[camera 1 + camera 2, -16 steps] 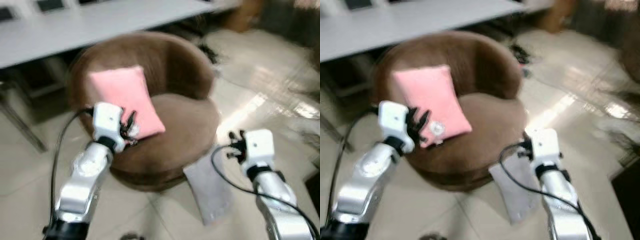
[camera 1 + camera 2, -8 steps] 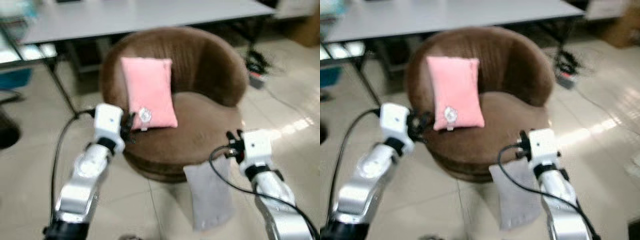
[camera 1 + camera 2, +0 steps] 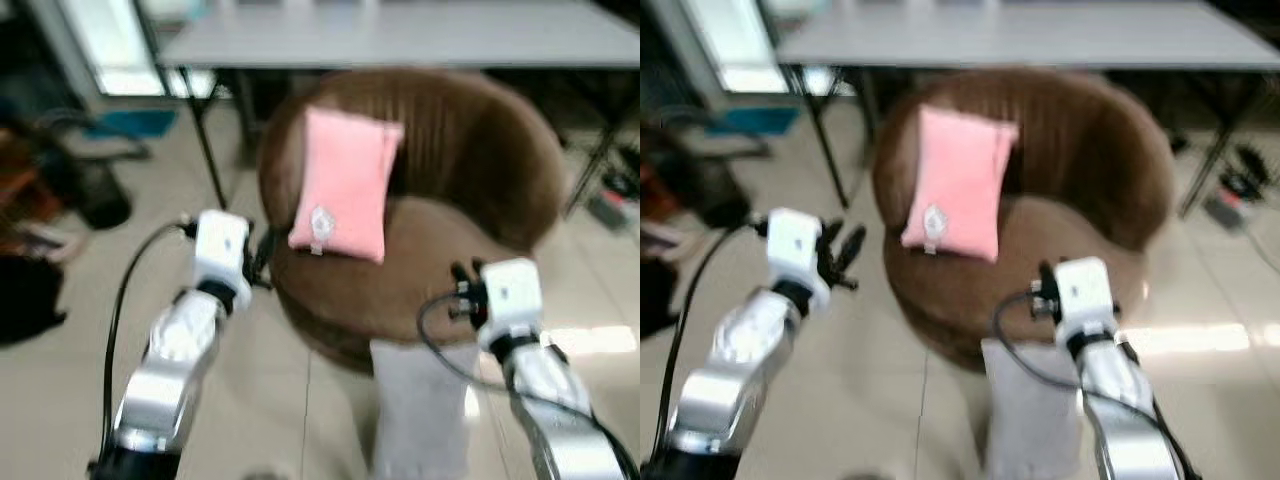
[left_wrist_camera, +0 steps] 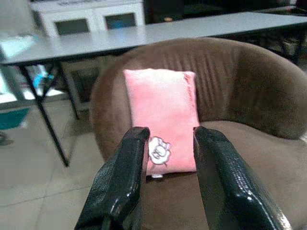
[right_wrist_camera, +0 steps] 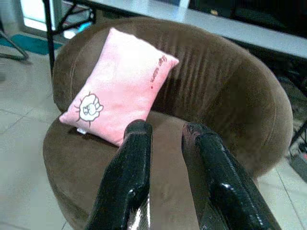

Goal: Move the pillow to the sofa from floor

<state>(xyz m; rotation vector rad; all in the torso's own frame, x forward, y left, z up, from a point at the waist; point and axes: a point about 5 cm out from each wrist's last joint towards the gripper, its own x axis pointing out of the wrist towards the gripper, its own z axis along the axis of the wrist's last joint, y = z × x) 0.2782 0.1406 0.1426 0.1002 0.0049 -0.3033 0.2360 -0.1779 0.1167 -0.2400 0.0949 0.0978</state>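
The pink pillow (image 3: 345, 185) leans upright against the sofa (image 3: 480, 160) back, long axis vertical, ahead of both empty grippers (jaws apart), nearer the left gripper (image 4: 165, 184) than the right gripper (image 5: 165, 167).

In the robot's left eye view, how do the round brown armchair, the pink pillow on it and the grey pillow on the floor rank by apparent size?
1. Round brown armchair, clearly largest.
2. Pink pillow and grey pillow: look alike; the grey one lies nearer the camera and partly hidden by the right arm, so unranked.
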